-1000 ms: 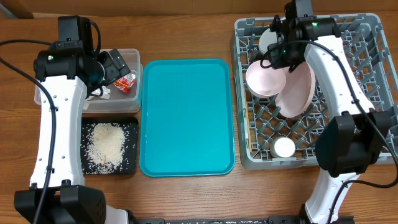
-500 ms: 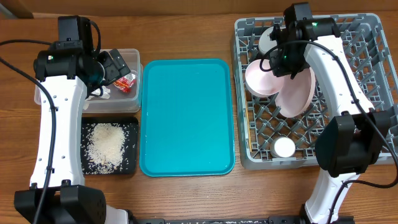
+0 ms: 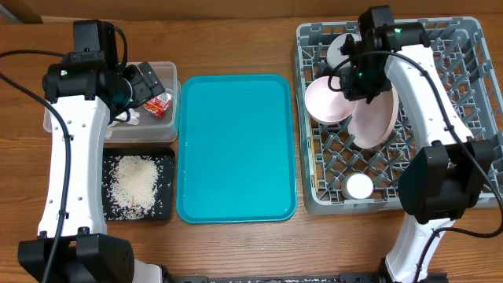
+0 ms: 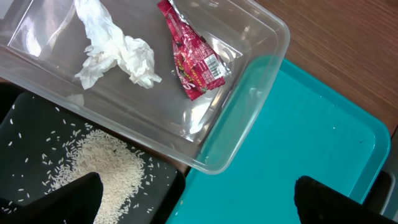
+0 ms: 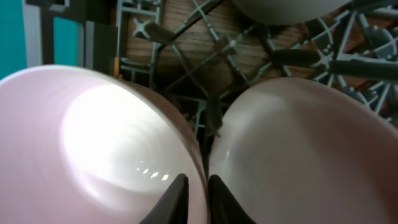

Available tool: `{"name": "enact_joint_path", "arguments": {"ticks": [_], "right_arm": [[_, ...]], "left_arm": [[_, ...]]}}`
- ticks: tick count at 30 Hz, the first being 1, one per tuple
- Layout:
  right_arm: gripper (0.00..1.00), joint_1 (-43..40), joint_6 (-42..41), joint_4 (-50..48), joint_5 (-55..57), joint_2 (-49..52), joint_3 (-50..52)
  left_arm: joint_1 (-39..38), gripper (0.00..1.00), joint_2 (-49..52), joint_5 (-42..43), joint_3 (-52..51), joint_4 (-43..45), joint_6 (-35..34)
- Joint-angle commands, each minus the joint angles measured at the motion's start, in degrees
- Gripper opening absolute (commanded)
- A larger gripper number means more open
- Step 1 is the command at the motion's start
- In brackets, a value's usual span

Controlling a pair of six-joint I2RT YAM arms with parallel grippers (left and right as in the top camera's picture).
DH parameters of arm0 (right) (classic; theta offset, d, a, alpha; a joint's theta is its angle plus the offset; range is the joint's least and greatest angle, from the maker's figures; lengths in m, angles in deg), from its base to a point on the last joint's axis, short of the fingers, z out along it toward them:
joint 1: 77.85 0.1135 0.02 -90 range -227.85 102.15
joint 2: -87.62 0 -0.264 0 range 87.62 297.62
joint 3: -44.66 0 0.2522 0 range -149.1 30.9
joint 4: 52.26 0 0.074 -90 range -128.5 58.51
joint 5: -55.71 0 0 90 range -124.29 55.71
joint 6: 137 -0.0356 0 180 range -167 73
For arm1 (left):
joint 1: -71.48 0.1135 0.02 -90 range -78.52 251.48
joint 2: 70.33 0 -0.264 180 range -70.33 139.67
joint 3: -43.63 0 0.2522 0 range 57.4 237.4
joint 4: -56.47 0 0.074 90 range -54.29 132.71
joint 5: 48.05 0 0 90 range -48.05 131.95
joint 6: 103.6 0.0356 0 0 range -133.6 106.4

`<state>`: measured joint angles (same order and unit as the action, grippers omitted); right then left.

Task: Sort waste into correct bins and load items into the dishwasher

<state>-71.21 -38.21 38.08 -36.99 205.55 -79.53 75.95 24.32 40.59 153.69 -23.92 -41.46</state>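
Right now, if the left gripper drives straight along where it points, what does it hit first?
Most likely the near corner of the clear tub, just ahead of the left gripper, jaws open. Depth is unclear: slightly off, it meets the teal tray beside it.

Your left tool (image 4: 199,202) points down with its fingers (image 4: 62,199) spread wide. Your right tool (image 5: 196,186) points down too, pinched almost together.

Wooden tabletop (image 3: 236,251), clear tub (image 3: 174,94) at rear left, black tray (image 3: 167,169) just in front of it, teal tray (image 3: 236,149) at centre, grey dish rack (image 3: 479,63) at right.
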Motion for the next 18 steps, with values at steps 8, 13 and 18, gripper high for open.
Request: {"name": "enact_joint_path", "arguments": {"ticks": [8,13,18], "right_arm": [[0.04,0.1,-0.5,-0.5,-0.8,0.2,-7.0],[0.04,1.0,-8.9,4.2,8.6,-0.7,-23.7],[0.04,6.1,-20.5,8.9,44.2,-2.2,-29.1]], "left_arm": [[-0.4,1.0,-0.3,-0.5,0.5,0.0,1.3],[-0.4,1.0,-0.3,-0.5,0.5,0.0,1.3],[-0.4,1.0,-0.3,-0.5,0.5,0.0,1.3]]}}
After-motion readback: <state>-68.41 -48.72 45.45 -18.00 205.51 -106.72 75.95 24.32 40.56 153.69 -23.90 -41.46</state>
